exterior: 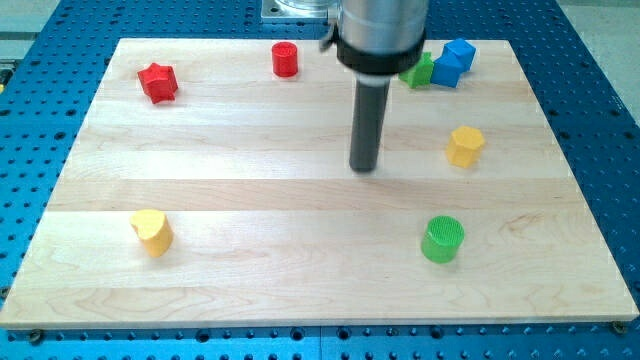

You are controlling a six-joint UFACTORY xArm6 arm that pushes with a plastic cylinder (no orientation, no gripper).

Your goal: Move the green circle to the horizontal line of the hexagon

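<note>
The green circle [442,239] is a ribbed green cylinder on the wooden board [250,210], at the view's lower right. The yellow hexagon [464,146] stands above it, at the view's right. My tip [365,167] is the lower end of the dark rod, near the board's middle. It is to the left of the hexagon and up and to the left of the green circle, touching neither.
A red star [158,82] lies at the top left, a red cylinder [285,59] at the top middle. A green block [419,71] and a blue block [453,62] sit together at the top right, partly behind the arm. A yellow heart-like block [151,231] lies at the lower left.
</note>
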